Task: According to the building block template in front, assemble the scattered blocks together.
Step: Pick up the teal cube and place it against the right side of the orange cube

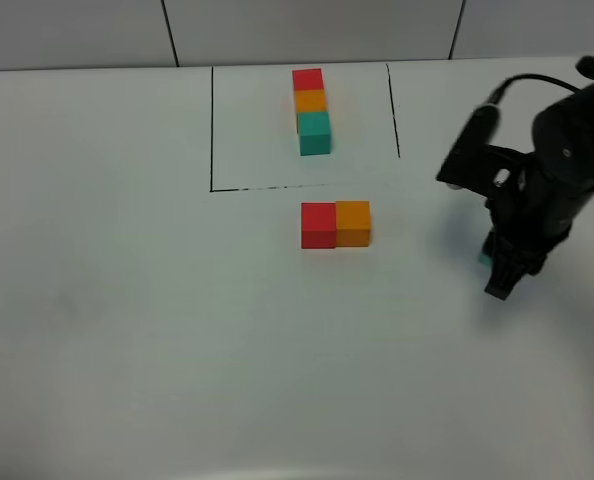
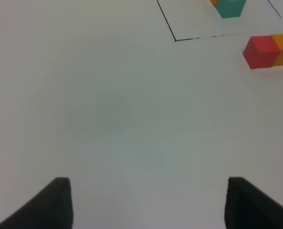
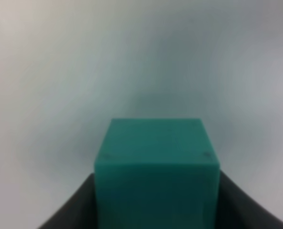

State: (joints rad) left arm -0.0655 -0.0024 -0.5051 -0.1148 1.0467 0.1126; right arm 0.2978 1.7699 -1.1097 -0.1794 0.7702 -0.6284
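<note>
**Teal cube [image 3: 156, 167] clamped in the right claw [image 1: 502, 275]**

Both dark fingers of the right claw press against the cube's sides, so it is closed on the cube with no gap showing. From the high camera only a sliver of teal shows at the claw's left edge, behind the fingers. The cube hangs above the white desk [image 1: 127, 350].

The other two loose cubes lie well apart from this claw, off to its left in the high view. The red cube [image 1: 318, 224] and the orange cube [image 1: 353, 222] touch side by side, with the orange one nearer the claw. Farther from the claw, beyond that pair, stands the template [image 1: 311, 110]. It is a straight line of red, orange and teal, set inside a thin black outline [image 1: 212, 130] drawn on the desk. The teal end of the line points toward the loose pair.

The left claw [image 2: 148, 205] is partly open with only bare desk between its fingers [image 2: 55, 205]. It holds nothing. The red and orange cubes sit ahead of it and toward the robot's right, well apart from it. The outline's corner and the template's teal end lie farther ahead still. This claw is out of the high camera's sight.
</note>
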